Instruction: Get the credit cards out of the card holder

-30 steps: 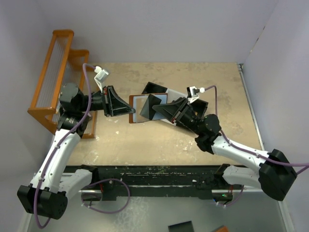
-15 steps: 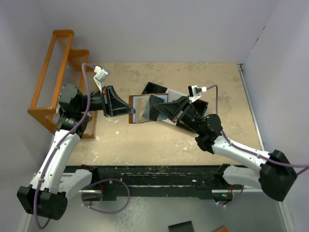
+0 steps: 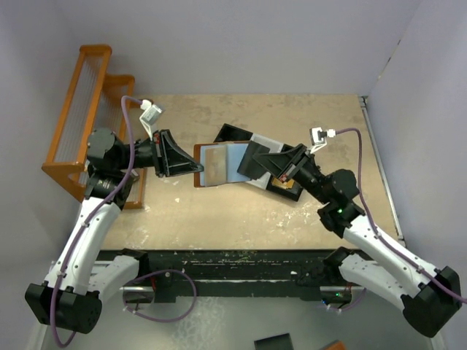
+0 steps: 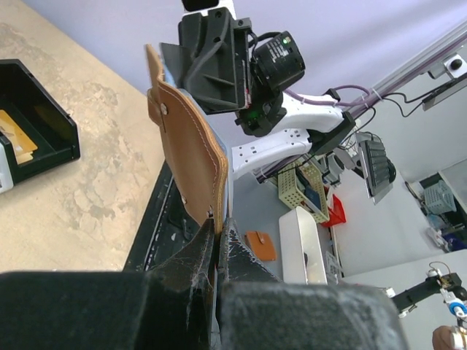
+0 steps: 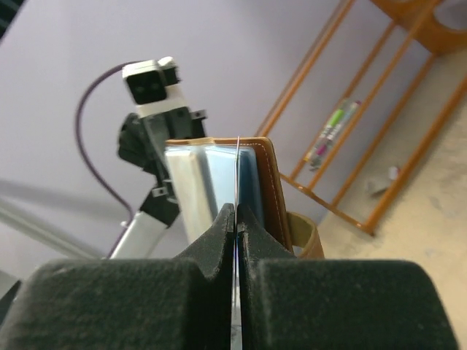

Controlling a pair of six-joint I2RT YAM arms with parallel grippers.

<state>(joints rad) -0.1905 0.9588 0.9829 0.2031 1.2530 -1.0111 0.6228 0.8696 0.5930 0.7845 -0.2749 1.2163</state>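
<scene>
Top external view: your two arms meet over the middle of a beige speckled counter (image 3: 219,219). Your left gripper (image 3: 197,168) is pressed together on the left edge of a small brown leather card holder (image 3: 213,165). It holds the holder open above the counter, with the pale blue-grey lining facing up. Your right gripper (image 3: 246,159) reaches in from the right and sits at the holder's right edge. Beneath the right gripper lies a black-and-white compartment tray (image 3: 235,133), with a gold-orange card (image 3: 286,187) in one compartment. An orange wooden rack (image 3: 76,117) stands at the far left of the counter.

Left wrist view: the closed fingers clamp the holder's leather edge. The holder stands up from them, with the right arm's wrist behind it.

Right wrist view: the right gripper pinches a thin credit card (image 5: 238,175), seen edge-on as a fine line between the fingertips. The card runs straight toward the open holder, just beside its lining. You cannot tell whether its far end sits inside a pocket.
</scene>
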